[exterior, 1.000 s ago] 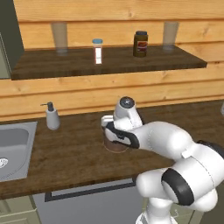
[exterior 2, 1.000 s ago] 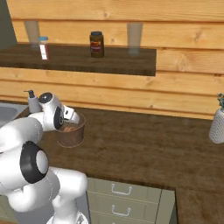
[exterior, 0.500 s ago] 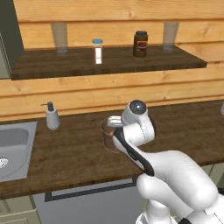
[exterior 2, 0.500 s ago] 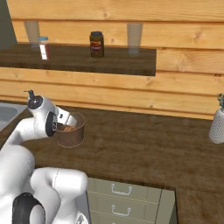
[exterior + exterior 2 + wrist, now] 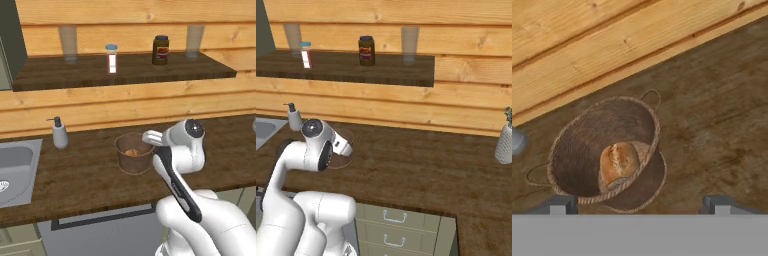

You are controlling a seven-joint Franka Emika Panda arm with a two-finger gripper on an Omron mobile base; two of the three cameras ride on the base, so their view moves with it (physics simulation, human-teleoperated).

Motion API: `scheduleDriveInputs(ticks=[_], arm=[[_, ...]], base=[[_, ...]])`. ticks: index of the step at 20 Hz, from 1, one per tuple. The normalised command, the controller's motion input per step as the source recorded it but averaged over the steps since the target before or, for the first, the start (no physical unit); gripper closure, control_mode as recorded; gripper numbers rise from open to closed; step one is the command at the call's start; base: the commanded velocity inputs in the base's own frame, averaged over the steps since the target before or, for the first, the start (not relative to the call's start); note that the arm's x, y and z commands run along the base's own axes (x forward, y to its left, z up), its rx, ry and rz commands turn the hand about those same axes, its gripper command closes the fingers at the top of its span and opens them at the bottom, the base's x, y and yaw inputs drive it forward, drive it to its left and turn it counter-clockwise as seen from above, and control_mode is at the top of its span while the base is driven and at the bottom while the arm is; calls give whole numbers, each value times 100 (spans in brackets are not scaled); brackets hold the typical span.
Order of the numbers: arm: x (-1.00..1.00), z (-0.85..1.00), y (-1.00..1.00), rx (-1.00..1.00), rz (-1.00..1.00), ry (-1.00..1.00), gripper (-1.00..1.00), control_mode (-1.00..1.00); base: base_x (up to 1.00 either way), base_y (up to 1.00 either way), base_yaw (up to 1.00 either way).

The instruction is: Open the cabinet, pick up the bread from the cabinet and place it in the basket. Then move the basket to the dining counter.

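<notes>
The brown woven basket (image 5: 133, 153) stands on the dark wood counter below the cabinet (image 5: 125, 71), whose shelf is open to view. The golden-brown bread (image 5: 618, 161) lies inside the basket (image 5: 602, 150); a bit of the bread (image 5: 132, 152) shows over the rim. My gripper (image 5: 150, 137) hovers at the basket's right rim. In the hand view the gripper (image 5: 637, 205) is open, its two fingertips (image 5: 558, 204) wide apart with nothing between them, and it looks down on the basket. The dining counter is out of view.
On the cabinet shelf stand a white blue-capped bottle (image 5: 111, 58), a dark jar (image 5: 160, 50) and two glasses (image 5: 67, 43). A soap dispenser (image 5: 59, 133) and a steel sink (image 5: 15, 170) are to the left. A grey vase (image 5: 504, 142) is at the far right.
The arm has folded back toward the base, and the hand has drawn back from over the basket to its right rim. The jaws stay open. The bread rests in the basket.
</notes>
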Motion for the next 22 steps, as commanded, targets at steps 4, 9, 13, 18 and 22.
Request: scheduleDriveInputs(ticks=[4, 9, 13, 18, 22], arm=[[7, -3, -9, 20, 0, 6, -100, -100], [35, 0, -5, 11, 0, 9, -100, -100], [31, 0, 0, 5, 0, 26, -100, -100], [29, -14, 0, 1, 0, 31, -100, -100], [22, -31, 0, 0, 1, 7, -100, -100]], base=[[0, 0, 0], [0, 0, 0], [0, 0, 0], [0, 0, 0], [0, 0, 0]])
